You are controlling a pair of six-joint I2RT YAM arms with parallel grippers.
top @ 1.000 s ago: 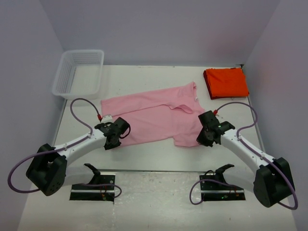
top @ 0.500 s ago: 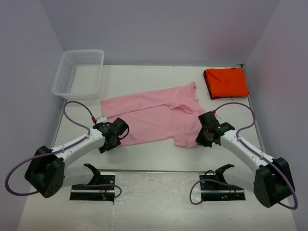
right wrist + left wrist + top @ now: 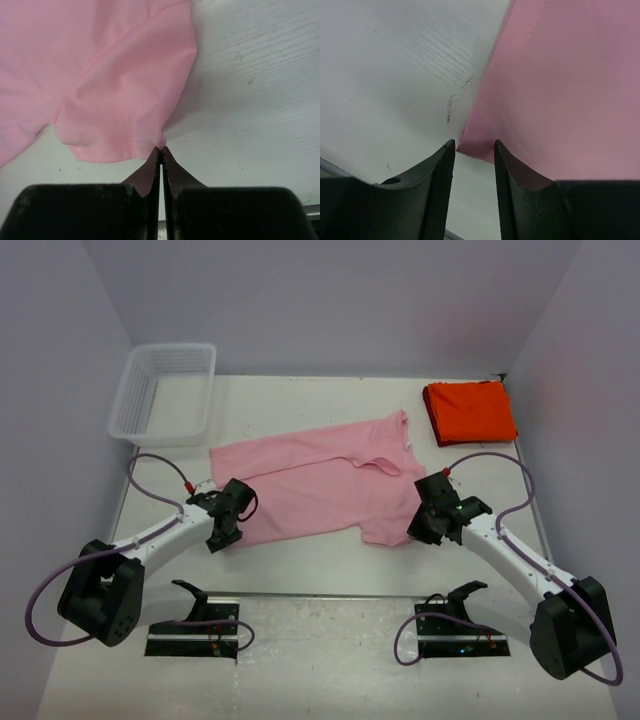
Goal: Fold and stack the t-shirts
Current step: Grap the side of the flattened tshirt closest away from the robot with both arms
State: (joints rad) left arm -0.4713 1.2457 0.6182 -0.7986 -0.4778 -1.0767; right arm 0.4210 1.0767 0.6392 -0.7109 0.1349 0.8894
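Between lilac walls (image 3: 330, 300): table (image 3: 300, 562), pink t-shirt (image 3: 320, 485)

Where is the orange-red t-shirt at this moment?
In the top view, the orange-red t-shirt lies folded at the far right, apart from the pink t-shirt.

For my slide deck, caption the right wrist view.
Right gripper pinches a corner of the pink shirt on the white table.

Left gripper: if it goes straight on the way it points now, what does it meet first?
The pink t-shirt: its corner lies right at the left gripper's open fingertips. The table sits just beneath, though depth is unclear.
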